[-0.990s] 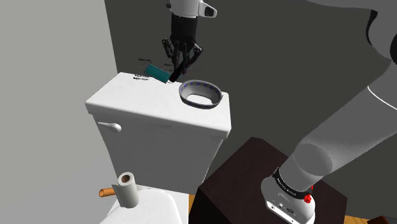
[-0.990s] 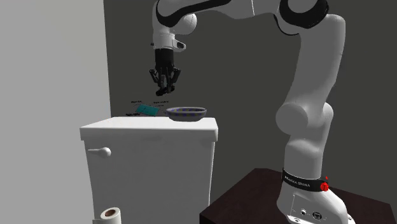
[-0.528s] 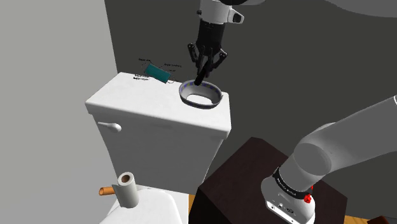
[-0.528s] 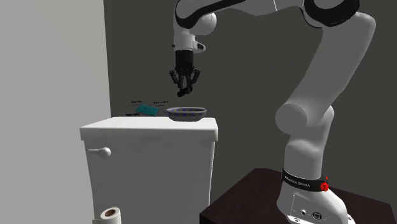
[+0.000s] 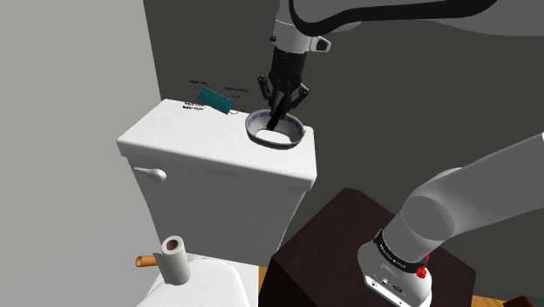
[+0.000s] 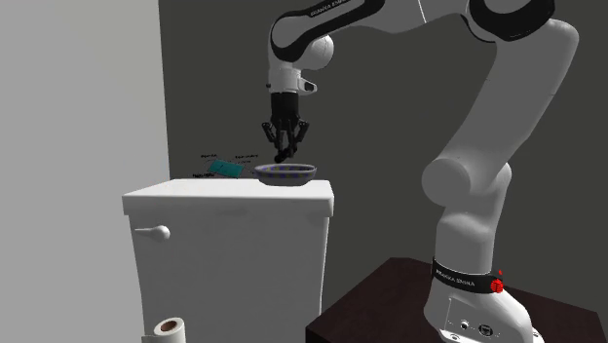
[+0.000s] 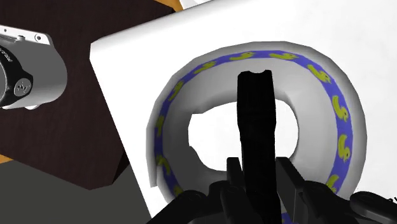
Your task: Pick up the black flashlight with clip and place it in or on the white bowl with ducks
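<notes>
1. While hanging over the white bowl with yellow ducks on a blue band (image 7: 338, 111), grips the black flashlight (image 7: 254, 121) in the gripper (image 7: 257, 170): closed down to barrel width, pressing it from both sides with the fingers (image 7: 234, 172), no gap visible in the wrist view.
2. Holds it close to level, free end toward the shoulder camera, sticking out well past the fingertips and over the bowl's white inside.
3. From the shoulder view, reaches with that free end to about the rim line, inside the ring; can't tell whether touching the bottom.
4. For bowl position: on the white toilet tank lid (image 5: 192, 144), at the far end toward the shoulder view's right, close to the dark wall (image 5: 375, 105).
5. Versus 1.0 s ago: shifted toward the shoulder view's right, away from the spot between the teal box (image 5: 214, 98) and the bowl's rim, and came down.
6. Versus 0.5 s ago: roughly same spot over the bowl, just lower. Clearly nearer the rim in the second exterior view too.
7. Same grip on the flashlight across all three moments, same near-level pose.
8. No shift in bowl, teal box, or the toilet paper roll (image 5: 176, 257) near the bottom of the shoulder view, nor in the dark brown stand (image 5: 340, 235).
</notes>
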Robot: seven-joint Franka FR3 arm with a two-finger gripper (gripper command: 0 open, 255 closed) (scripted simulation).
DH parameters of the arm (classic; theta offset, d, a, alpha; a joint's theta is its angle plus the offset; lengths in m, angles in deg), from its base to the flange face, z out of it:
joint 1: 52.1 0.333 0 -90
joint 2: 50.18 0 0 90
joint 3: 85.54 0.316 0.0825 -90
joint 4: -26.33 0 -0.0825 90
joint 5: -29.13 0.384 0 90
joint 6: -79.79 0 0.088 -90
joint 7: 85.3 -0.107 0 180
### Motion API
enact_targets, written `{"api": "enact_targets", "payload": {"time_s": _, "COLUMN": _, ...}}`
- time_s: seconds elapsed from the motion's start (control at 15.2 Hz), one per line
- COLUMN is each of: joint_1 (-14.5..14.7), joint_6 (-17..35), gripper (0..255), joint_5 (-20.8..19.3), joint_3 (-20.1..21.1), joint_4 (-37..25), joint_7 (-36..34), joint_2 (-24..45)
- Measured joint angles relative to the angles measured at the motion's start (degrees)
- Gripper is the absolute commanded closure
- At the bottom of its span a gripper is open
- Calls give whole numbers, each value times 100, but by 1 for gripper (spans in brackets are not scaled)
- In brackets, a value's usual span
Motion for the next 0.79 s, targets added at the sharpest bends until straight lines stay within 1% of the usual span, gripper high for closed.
{"api": "enact_targets", "payload": {"time_s": 0.33, "joint_1": 24, "joint_6": 377, "gripper": 255, "joint_5": 30, "joint_3": 56, "joint_4": 361, "joint_7": -11, "joint_2": 17}}
{"api": "enact_targets", "payload": {"time_s": 0.73, "joint_1": 20, "joint_6": 417, "gripper": 255, "joint_5": 26, "joint_3": 59, "joint_4": 379, "joint_7": -9, "joint_2": 35}}
{"api": "enact_targets", "payload": {"time_s": 0.79, "joint_1": 20, "joint_6": 418, "gripper": 0, "joint_5": 26, "joint_3": 59, "joint_4": 379, "joint_7": -9, "joint_2": 35}}
